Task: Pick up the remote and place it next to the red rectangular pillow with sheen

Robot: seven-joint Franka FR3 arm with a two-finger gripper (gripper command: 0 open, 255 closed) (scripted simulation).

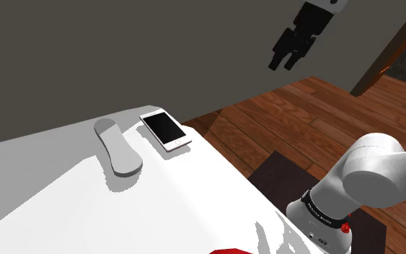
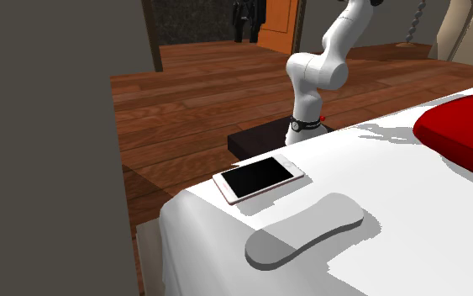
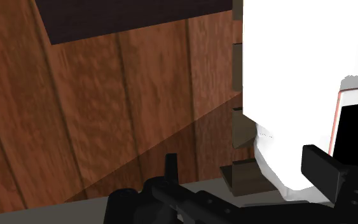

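1. Grey and plain, the remote (image 1: 118, 150) lies flat on the white bed (image 1: 50, 195), near its corner. It is just beside a phone (image 1: 165, 130) with a black screen, and the second exterior view shows a small gap between them.
2. I judge the remote to be light and stiff, with a smooth shell that can slip. It is long and a little narrower in the middle, so I would take it there, across the width, coming from above.
3. My gripper (image 1: 283, 63) hangs high over the wood floor (image 1: 295, 115), well apart from the remote. Its two fingers stand spread, with nothing between them.
4. No buttons are drawn on the remote, so I cannot tell which face is up, and its underside is hidden.
5. The red pillow (image 2: 465, 126) is cut off by the second exterior view's right edge, so I cannot make out its full shape. Its sheen is also hard to judge from here.
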